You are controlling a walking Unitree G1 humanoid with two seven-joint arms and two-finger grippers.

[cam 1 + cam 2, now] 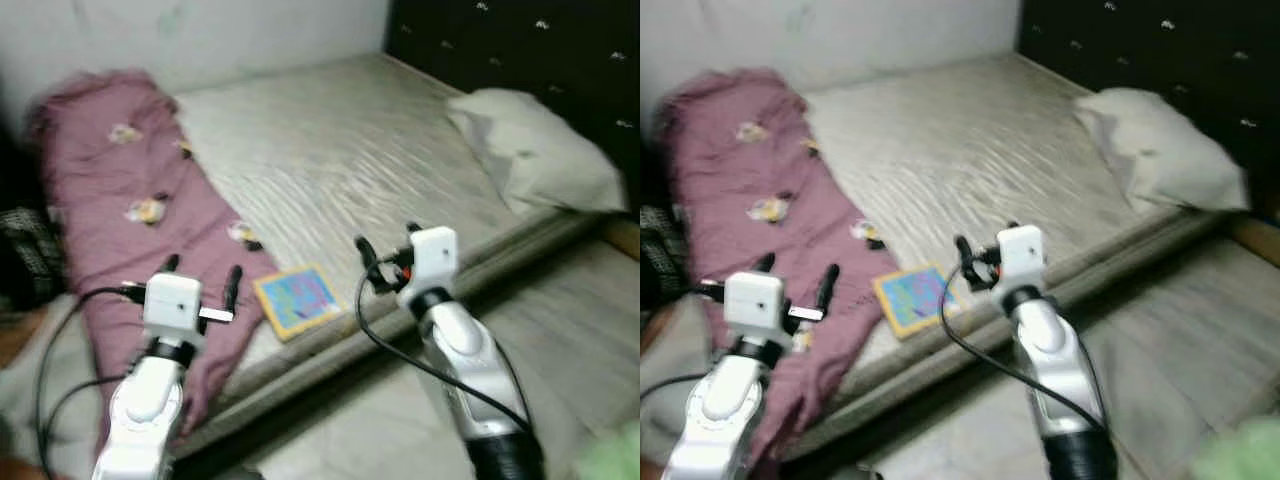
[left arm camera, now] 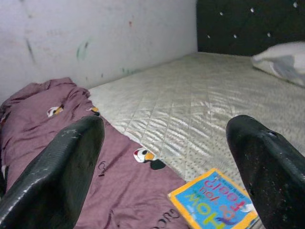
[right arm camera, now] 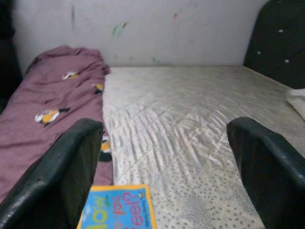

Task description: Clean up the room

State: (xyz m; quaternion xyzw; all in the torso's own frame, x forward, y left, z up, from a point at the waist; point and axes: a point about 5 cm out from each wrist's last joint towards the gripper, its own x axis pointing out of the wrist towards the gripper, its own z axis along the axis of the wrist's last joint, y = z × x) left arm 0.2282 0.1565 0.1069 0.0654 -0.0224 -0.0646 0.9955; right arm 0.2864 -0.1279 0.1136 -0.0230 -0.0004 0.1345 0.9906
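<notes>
While both pincers hang apart, a book (image 1: 298,299) lies on the bed (image 1: 350,150).
Left pincer (image 1: 201,277) at 9 o'clock, right pincer (image 1: 388,252) at 2 o'clock of it.

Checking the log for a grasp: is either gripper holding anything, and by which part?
Nothing is held. Left gripper and right gripper both hover open near the book.

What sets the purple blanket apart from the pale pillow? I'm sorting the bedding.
The purple patterned blanket lies stretched along the mattress's left edge and hangs over its near edge; the pale plump pillow sits compactly by the dark headboard. The blanket has small cartoon prints; the pillow looks plain. Both rest on the mattress, untouched by either gripper.
</notes>
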